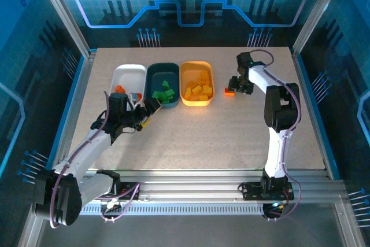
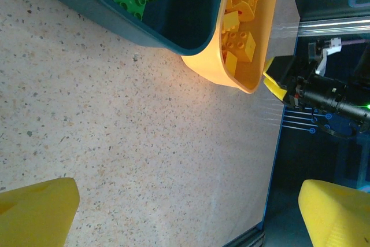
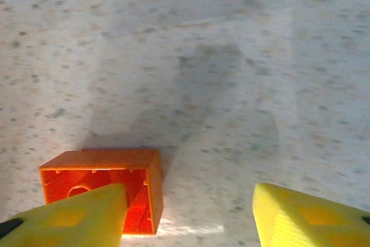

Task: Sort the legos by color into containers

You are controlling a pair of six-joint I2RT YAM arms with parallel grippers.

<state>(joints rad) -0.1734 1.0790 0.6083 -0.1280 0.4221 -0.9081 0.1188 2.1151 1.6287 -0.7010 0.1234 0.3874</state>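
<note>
A blue-lit enclosure with bare aluminium posts surrounds the scene; its back wall carries a glowing line pattern and a gear outline; the worktop [image 1: 191, 137] is a pale, matt slab flecked with grey and brown grains like stone.

Three shallow plastic tubs with rounded corners stand side by side, touching, toward the far edge; the white tub [image 1: 130, 73] on the left holds a few red-orange bricks [image 1: 119, 89] at its near end; the teal tub [image 1: 162, 75] in the middle holds green bricks [image 1: 164, 93]; the orange tub [image 1: 196, 64] on the right holds yellow-orange bricks [image 1: 199, 89]; its thin wall glows where light passes through; all the bricks are glossy, hard-edged and studded.

A single red-orange brick [image 3: 101, 183] lies on the worktop just right of the orange tub; it is a small box tipped so that its hollow underside faces the wrist camera, with thin walls and a round tube inside.

The right pincer [image 3: 188, 201] hangs low over that brick, released, its yellow wedge-shaped fingers [image 3: 75, 218] set apart; the left one overlaps the brick's near face, while the other stands well clear over bare surface; whether the finger touches the brick cannot be told.

The left pincer [image 2: 191, 212] is spread wide and grasps nothing; it hovers over bare worktop just in front of the white and teal tubs.
</note>
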